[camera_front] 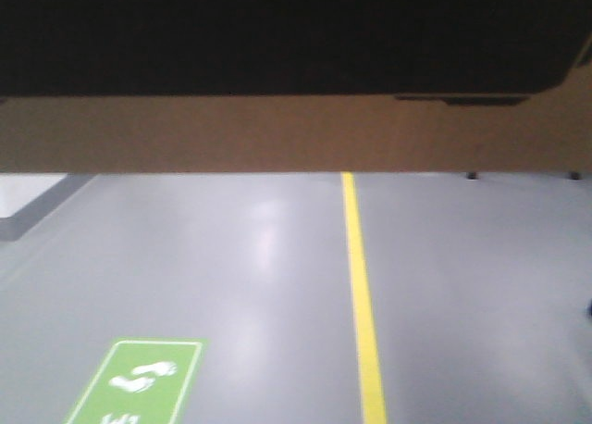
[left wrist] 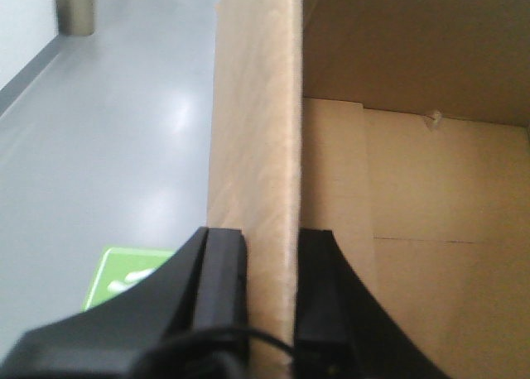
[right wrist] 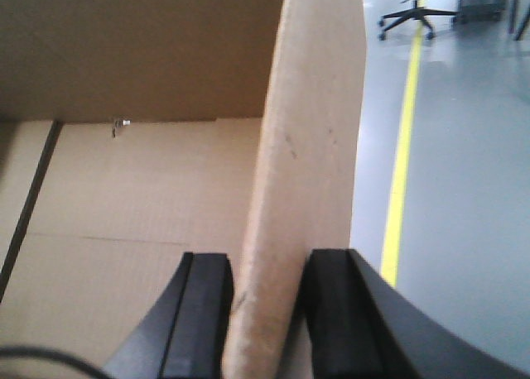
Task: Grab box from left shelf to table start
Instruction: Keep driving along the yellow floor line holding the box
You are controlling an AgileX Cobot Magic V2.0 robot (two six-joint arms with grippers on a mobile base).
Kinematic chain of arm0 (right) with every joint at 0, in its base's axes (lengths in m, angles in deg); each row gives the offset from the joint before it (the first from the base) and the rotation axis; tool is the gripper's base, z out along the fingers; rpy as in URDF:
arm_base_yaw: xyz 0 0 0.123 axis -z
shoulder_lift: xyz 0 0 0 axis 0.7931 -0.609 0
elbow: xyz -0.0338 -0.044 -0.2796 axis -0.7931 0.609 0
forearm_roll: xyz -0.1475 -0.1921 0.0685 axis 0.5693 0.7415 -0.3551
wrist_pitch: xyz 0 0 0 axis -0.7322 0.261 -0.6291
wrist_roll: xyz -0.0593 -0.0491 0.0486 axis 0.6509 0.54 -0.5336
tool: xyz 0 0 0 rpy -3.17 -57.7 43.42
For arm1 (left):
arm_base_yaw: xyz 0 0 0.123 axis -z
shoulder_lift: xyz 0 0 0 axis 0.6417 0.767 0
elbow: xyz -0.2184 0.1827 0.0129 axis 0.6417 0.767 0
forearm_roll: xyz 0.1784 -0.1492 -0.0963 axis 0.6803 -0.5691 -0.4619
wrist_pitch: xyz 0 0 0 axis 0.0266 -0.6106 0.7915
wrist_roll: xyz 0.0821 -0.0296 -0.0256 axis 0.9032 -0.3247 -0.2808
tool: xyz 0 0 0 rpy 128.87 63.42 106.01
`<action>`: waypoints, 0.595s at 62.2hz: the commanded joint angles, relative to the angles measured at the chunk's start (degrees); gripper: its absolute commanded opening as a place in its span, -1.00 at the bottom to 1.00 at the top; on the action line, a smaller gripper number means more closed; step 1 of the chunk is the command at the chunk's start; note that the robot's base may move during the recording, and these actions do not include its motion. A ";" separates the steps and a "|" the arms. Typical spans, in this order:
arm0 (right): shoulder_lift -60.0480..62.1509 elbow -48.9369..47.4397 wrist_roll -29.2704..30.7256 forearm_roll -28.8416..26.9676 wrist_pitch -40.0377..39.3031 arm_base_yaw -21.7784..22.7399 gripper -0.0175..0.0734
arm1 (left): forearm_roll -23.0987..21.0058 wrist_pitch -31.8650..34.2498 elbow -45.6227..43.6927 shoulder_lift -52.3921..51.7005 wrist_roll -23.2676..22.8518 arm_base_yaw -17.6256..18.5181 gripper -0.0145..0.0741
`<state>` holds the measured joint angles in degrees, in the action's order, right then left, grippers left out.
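The box (camera_front: 296,132) fills the top of the front view, a brown cardboard strip under its wide black panel (camera_front: 277,35), hanging above the floor. In the left wrist view my left gripper (left wrist: 269,238) is shut on the box's left wall (left wrist: 252,147), one finger outside and one inside the open carton. My right gripper (right wrist: 267,259) is shut on the box's right wall (right wrist: 310,131) in the same way. The carton's brown inside (right wrist: 124,197) holds nothing that I can see. The shelf and the table are out of view.
Grey floor (camera_front: 231,257) lies below the box, with a yellow line (camera_front: 361,285) running away from me and a green footprint mark (camera_front: 139,382) at lower left. An office chair (right wrist: 410,7) stands far off on the right, and a grey post (left wrist: 74,7) far left.
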<state>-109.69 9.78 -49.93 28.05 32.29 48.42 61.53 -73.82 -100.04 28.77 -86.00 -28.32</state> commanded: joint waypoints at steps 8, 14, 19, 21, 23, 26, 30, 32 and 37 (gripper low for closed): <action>-0.62 -1.91 0.12 9.11 -8.63 0.77 -0.49 | 7.04 16.41 -2.31 0.00 -0.78 -0.53 -0.90; -0.62 -1.91 0.12 9.11 -8.63 0.77 -0.49 | 7.04 16.41 -2.31 0.00 -0.78 -0.53 -0.90; -0.62 -1.91 0.12 9.11 -8.63 0.77 -0.49 | 6.88 16.41 -2.31 0.00 -0.78 -0.53 -0.90; -0.62 -1.91 0.12 9.11 -8.63 0.77 -0.49 | 6.75 16.41 -2.31 0.00 -0.78 -0.53 -0.90; -0.62 -1.91 0.12 9.11 -8.63 0.77 -0.49 | 6.52 16.30 -2.31 0.00 -0.78 -0.53 -0.90; -0.62 -1.91 0.12 9.11 -8.63 0.77 -0.49 | 6.19 15.69 -2.31 0.00 -0.78 -0.53 -0.90; -0.62 -1.91 0.12 9.11 -8.63 0.77 -0.49 | 5.16 13.96 -2.31 0.00 -0.78 -0.53 -0.90; -0.62 -1.91 0.12 9.11 -8.63 0.77 -0.49 | 4.73 12.87 -2.31 0.00 -0.78 -0.53 -0.90; -0.62 -1.91 0.12 9.11 -8.63 0.77 -0.49 | 4.35 9.91 -2.31 0.00 -0.78 -0.53 -0.90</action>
<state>-109.69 9.78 -49.96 28.05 31.31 48.42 61.38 -72.72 -100.04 28.77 -85.52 -28.32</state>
